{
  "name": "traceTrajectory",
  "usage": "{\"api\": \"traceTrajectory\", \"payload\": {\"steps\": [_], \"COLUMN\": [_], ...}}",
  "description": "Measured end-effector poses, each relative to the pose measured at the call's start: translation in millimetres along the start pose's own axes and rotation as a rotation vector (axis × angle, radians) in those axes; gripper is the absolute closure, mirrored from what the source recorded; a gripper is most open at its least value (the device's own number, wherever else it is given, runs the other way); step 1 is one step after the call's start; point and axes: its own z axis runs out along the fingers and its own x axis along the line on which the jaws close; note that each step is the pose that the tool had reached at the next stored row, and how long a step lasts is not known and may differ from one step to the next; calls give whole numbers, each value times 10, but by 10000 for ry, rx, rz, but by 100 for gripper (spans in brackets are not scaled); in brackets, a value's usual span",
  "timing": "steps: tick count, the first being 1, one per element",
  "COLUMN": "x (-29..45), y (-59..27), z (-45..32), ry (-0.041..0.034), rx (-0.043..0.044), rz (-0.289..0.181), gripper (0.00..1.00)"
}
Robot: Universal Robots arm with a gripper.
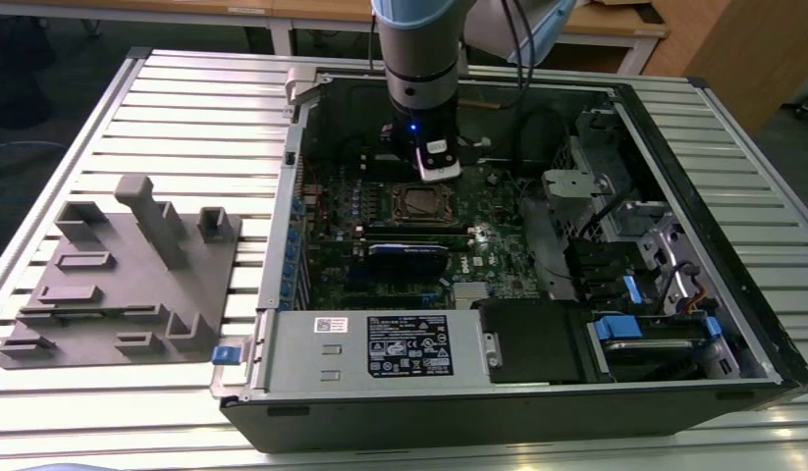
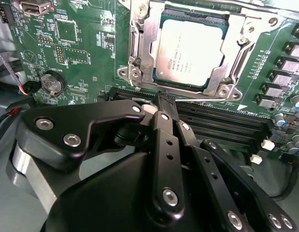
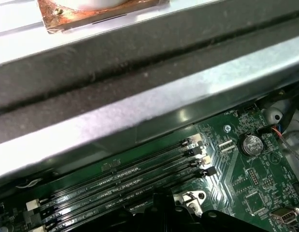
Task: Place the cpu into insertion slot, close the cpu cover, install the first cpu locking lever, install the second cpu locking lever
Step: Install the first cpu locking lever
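Observation:
The cpu (image 2: 188,48), a pale silver square, lies in the insertion slot (image 2: 135,72) on the green motherboard. The silvery cpu cover (image 2: 242,53) lies flat around it, and the chip shows through its window. A thin metal locking lever (image 2: 202,100) runs along the socket's edge nearest my gripper. My gripper (image 2: 161,98) has its black fingers shut, with the tips at one end of that lever rod. In the exterior view my gripper (image 1: 439,175) hangs just behind the socket (image 1: 417,203), inside the open computer case.
Black memory slots (image 2: 226,126) lie between my gripper and the socket and also appear in the first wrist view (image 3: 115,186). A coin battery (image 2: 50,83) sits on the board. The case wall (image 3: 139,111) is close by. A grey fixture (image 1: 129,275) lies on the slatted table, and a power supply (image 1: 377,343) fills the case front.

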Motion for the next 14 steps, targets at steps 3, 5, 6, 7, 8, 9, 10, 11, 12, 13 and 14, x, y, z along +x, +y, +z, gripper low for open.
{"api": "traceTrajectory", "payload": {"steps": [3, 5, 6, 7, 8, 9, 10, 11, 12, 13, 14], "x": [2, 3, 4, 4, 5, 5, 6, 6, 6, 7, 7], "y": [4, 6, 6, 7, 7, 8, 9, 10, 11, 11, 12], "z": [2, 4, 5, 5, 6, 7, 8, 9, 10, 11, 12], "ry": [1, 4, 6, 8, 10, 13, 15, 17, 19, 20, 20], "rx": [-5, -11, -17, -22, -29, -37, -46, -55, -63, -70, -75], "rz": [4, 6, 9, 14, 19, 23, 28, 34, 40, 48, 60], "gripper": [89, 89, 89, 89, 89, 89, 89, 89, 89, 89, 89]}}
